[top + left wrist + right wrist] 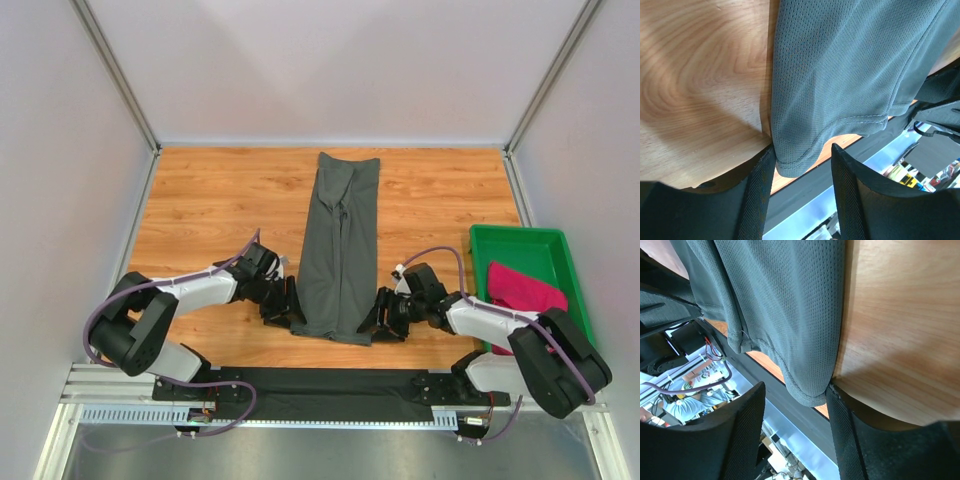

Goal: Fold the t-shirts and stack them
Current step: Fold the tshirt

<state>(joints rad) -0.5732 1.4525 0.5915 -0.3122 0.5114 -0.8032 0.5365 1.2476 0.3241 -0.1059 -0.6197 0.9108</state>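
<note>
The charcoal grey t-shirt (340,245) lies on the table as a long narrow strip, running from the far edge toward the near edge. My left gripper (285,312) is open at its near left corner; in the left wrist view that corner (795,160) hangs between the spread fingers (757,195). My right gripper (378,320) is open at the near right corner; in the right wrist view the hem (810,390) sits between its fingers (850,430). The magenta-pink t-shirt (525,290) lies bunched in the green tray.
The green plastic tray (520,245) stands at the right side of the wooden table (210,200). White walls enclose the table on three sides. A black strip (330,385) and metal rail run along the near edge between the arm bases.
</note>
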